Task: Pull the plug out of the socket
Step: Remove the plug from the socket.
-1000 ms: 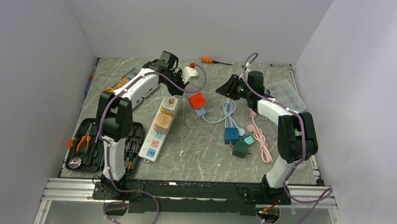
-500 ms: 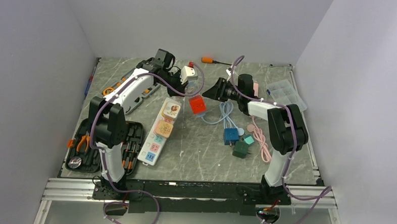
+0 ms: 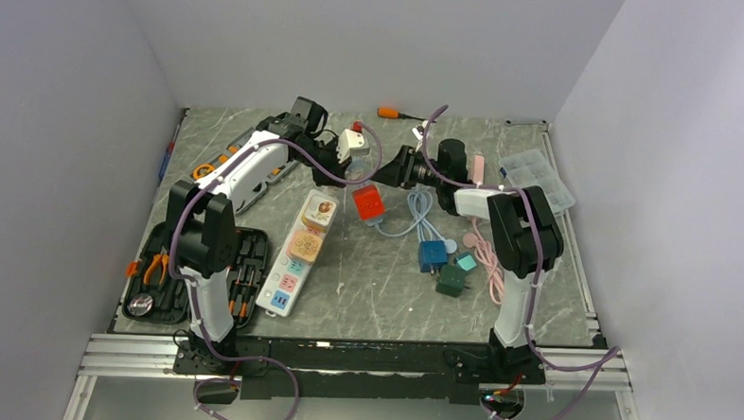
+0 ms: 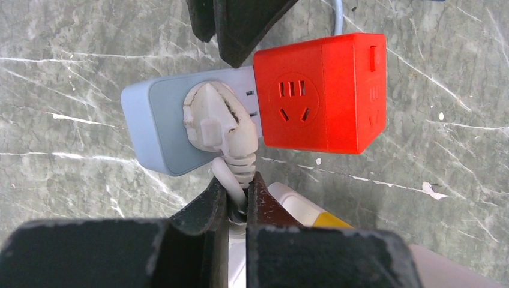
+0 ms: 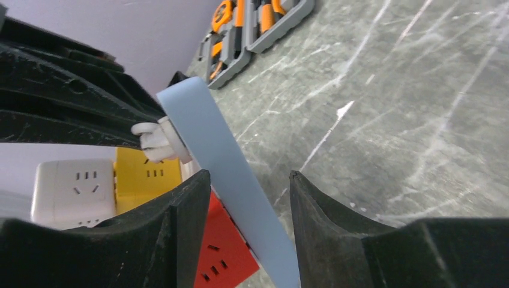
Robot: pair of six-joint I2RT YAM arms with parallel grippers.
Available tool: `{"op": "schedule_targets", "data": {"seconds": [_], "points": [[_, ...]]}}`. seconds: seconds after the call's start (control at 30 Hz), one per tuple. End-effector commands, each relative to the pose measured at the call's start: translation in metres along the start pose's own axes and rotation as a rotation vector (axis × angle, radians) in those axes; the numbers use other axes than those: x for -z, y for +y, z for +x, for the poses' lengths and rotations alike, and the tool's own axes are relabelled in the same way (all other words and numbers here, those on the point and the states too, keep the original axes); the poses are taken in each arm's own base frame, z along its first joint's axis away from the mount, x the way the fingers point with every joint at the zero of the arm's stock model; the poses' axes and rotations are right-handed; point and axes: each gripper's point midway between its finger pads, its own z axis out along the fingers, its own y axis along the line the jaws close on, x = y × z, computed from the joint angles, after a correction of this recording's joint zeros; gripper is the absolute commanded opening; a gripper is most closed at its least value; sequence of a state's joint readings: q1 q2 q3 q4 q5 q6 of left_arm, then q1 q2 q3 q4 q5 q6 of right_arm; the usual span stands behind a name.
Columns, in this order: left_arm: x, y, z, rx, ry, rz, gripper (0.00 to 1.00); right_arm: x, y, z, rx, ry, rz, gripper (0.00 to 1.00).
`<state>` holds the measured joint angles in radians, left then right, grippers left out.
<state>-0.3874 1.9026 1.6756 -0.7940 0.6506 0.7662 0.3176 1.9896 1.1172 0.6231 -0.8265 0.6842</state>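
**Plug seated in its socket, mid-table toward the far edge, one claw on its cord, the other nearing the socket**

Your left gripper (image 4: 237,183) is pinched narrow on the cord collar just below the white plug (image 4: 216,117). The plug sits fully home in the pale blue socket (image 4: 159,129), which is joined to the red cube (image 4: 321,93). Your right gripper (image 5: 247,177) is open just short of the blue slab and doesn't clamp it yet. Expect a light, hard plug held only by prong friction. The cord is soft and may slip, so the moulded body is probably the surer hold. The socket will likely follow unless braced. The power strip (image 3: 301,240) lies close on the left, and bare marble toward the near edge gives room.
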Motion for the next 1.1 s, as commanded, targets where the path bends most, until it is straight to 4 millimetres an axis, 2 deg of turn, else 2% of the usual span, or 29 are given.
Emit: {"op": "schedule_targets", "data": {"seconds": [0.0, 0.37, 0.67, 0.77, 0.97, 1.07], "points": [[0.022, -0.012, -0.054, -0.126, -0.168, 0.017, 0.0, -0.007, 0.032, -0.004, 0.076, 0.007, -0.178, 0.53], [0.018, -0.014, -0.051, -0.134, -0.169, 0.025, 0.0, -0.01, 0.048, 0.009, 0.13, 0.107, -0.334, 0.5], [0.018, -0.01, -0.055, -0.15, -0.182, 0.012, 0.0, -0.006, 0.069, 0.021, 0.094, 0.152, -0.53, 0.37], [0.017, -0.009, -0.056, -0.151, -0.187, 0.012, 0.0, -0.009, 0.07, 0.022, 0.108, 0.16, -0.532, 0.31], [0.016, -0.01, -0.055, -0.152, -0.192, 0.016, 0.0, -0.017, 0.067, 0.03, 0.124, 0.185, -0.471, 0.29], [0.015, -0.011, -0.054, -0.147, -0.195, 0.021, 0.0, -0.02, 0.07, 0.03, 0.128, 0.168, -0.458, 0.22]]}}
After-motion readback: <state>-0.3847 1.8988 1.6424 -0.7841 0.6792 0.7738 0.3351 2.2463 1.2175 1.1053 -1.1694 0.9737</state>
